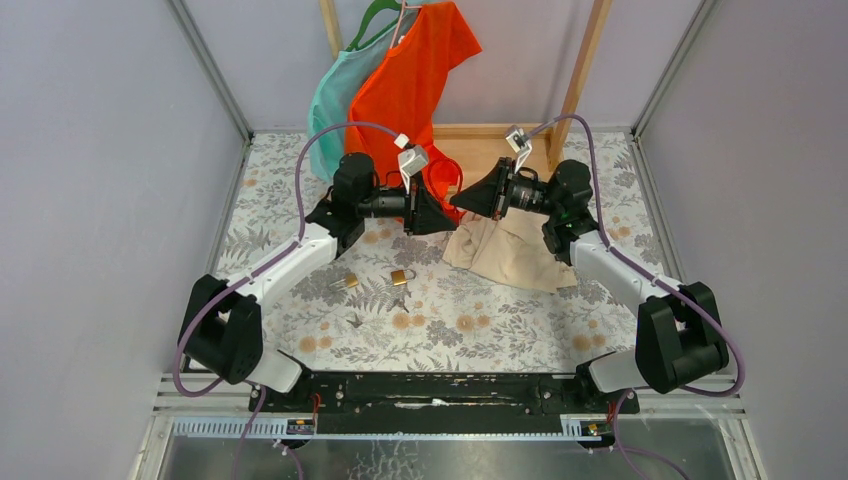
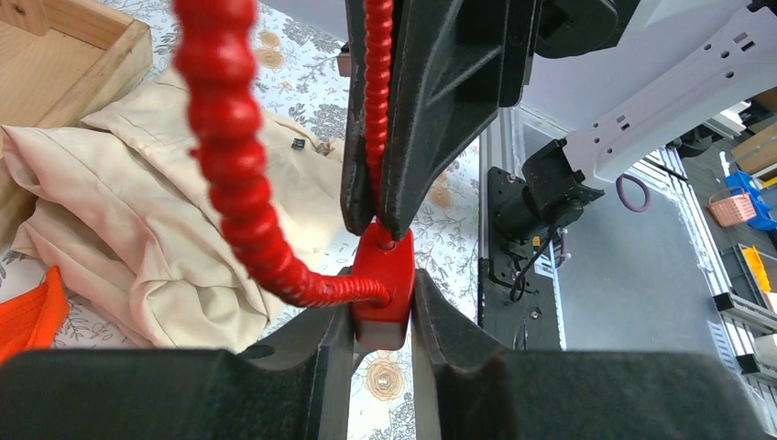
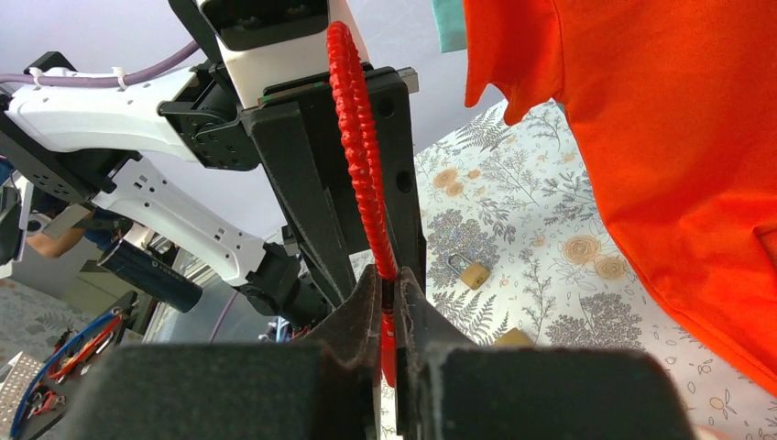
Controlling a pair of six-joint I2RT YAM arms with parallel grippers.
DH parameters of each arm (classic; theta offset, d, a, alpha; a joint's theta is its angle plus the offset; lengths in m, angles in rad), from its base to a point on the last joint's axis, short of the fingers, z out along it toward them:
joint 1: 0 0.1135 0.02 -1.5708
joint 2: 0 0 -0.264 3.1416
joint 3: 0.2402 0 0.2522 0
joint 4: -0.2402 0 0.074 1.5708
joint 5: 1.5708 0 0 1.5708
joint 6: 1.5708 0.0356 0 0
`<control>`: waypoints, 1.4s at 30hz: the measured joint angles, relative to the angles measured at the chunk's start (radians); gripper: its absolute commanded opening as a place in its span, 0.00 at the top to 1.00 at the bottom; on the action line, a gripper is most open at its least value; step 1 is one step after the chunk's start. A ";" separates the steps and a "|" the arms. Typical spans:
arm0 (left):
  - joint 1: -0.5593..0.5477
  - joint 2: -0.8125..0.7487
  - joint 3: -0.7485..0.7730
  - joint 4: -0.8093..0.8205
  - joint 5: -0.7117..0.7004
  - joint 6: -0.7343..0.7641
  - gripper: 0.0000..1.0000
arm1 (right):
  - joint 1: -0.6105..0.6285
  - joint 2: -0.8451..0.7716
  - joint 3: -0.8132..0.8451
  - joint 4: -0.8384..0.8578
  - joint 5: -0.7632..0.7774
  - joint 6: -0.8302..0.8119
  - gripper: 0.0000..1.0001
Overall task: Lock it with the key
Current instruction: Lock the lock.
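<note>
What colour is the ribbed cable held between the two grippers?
The cable is red, clearest in the left wrist view.

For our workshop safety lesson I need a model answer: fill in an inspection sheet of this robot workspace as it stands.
Surface: flowered table cover, lying flat.
Job's things: red cable lock held in the air between both arms; key not clearly seen.
Clutter: two padlocks; beige garment.
Grippers: left gripper shut on the lock's body; right gripper shut on its cable.
Cables: purple cables loop over both arms.
Surroundings: orange shirt and teal shirt on a wooden rack.
</note>
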 measured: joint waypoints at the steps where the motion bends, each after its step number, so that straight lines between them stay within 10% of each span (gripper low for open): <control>1: -0.002 0.000 0.000 0.000 0.000 -0.003 0.88 | 0.000 0.000 0.000 0.000 0.000 -0.002 1.00; 16: 0.005 -0.001 -0.024 0.094 -0.001 -0.104 0.40 | -0.001 0.000 0.000 -0.046 -0.014 -0.016 1.00; 29: 0.011 -0.002 -0.052 0.166 0.000 -0.171 0.84 | -0.001 0.000 0.000 -0.061 -0.031 -0.021 0.98; 35: 0.011 -0.001 -0.068 0.205 -0.011 -0.249 1.00 | -0.007 -0.001 0.005 -0.082 -0.022 -0.042 0.49; 42: 0.029 -0.002 -0.068 0.211 -0.105 -0.417 1.00 | -0.077 -0.019 0.020 -0.196 0.017 -0.087 0.34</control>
